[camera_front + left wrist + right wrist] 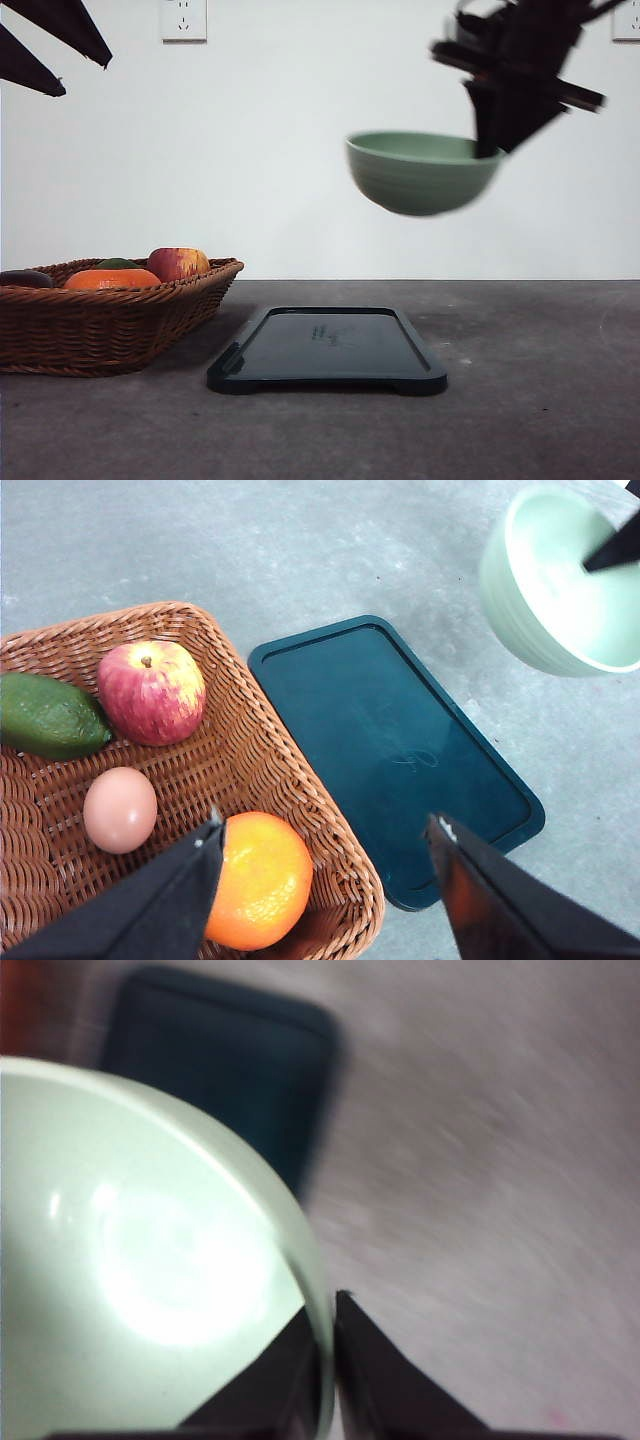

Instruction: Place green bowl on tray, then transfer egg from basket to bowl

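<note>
Basket (110, 320) sits at the left on the tabletop (540, 380), holding an avocado (48, 716), apple (152, 691), egg (120, 809) and orange (258, 880). Left tool (325, 875) hangs above its edge, released and holding nothing. Tray (330, 350) lies bare just beside the basket. Right tool (328, 1345) is clenched on the rim of the bowl (422, 172), held in the air to the right of the tray.

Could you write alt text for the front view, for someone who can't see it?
The right gripper holds a green bowl in the air above a black tray on a grey table; a wicker basket of fruit sits left.
</note>
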Motion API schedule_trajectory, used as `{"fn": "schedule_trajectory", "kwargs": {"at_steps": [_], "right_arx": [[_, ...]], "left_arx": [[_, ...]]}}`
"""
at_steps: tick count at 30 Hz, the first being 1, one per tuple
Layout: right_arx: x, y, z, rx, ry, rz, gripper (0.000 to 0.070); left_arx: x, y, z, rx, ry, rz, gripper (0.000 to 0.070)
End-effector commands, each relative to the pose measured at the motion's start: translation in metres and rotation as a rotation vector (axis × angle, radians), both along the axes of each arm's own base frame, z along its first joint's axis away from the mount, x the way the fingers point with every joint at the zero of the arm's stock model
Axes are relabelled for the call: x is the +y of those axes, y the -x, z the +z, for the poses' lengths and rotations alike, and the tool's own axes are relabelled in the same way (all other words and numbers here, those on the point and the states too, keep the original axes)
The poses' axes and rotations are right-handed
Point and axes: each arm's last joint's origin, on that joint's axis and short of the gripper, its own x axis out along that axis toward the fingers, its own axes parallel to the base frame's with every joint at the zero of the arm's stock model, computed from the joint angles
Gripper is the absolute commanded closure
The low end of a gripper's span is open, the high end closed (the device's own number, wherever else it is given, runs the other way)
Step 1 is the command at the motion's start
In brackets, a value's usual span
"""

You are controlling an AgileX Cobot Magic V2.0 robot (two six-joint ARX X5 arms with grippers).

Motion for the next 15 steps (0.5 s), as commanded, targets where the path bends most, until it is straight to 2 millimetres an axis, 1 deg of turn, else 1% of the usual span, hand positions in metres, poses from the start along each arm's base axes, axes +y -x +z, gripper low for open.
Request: {"fn": "schedule_trajectory", "kwargs": {"at_steps": [1, 4, 8, 11, 15], "right_arx": [[0.014, -0.006, 0.001, -0.016, -0.002, 0.04, 0.07], [0.032, -0.01, 0.001, -0.031, -0.009, 0.082, 0.07], [0.053, -0.018, -0.011, -0.008, -0.001, 0.121, 0.07], [0.065, -0.026, -0.028, 0.019, 0.009, 0.139, 0.07], [0.074, -0.037, -0.056, 0.085, 0.036, 0.143, 0.07]], "left_arx": [[-0.001, -0.002, 0.004, -0.015, 0.004, -0.001, 0.0284], [-0.001, -0.002, 0.004, -0.015, 0.004, -0.001, 0.0285], [-0.001, -0.002, 0.004, -0.015, 0.004, -0.001, 0.0284], [-0.001, -0.002, 0.004, -0.015, 0.004, -0.001, 0.0284], [-0.001, -0.002, 0.004, -0.013, 0.006, 0.0, 0.0285]]}}
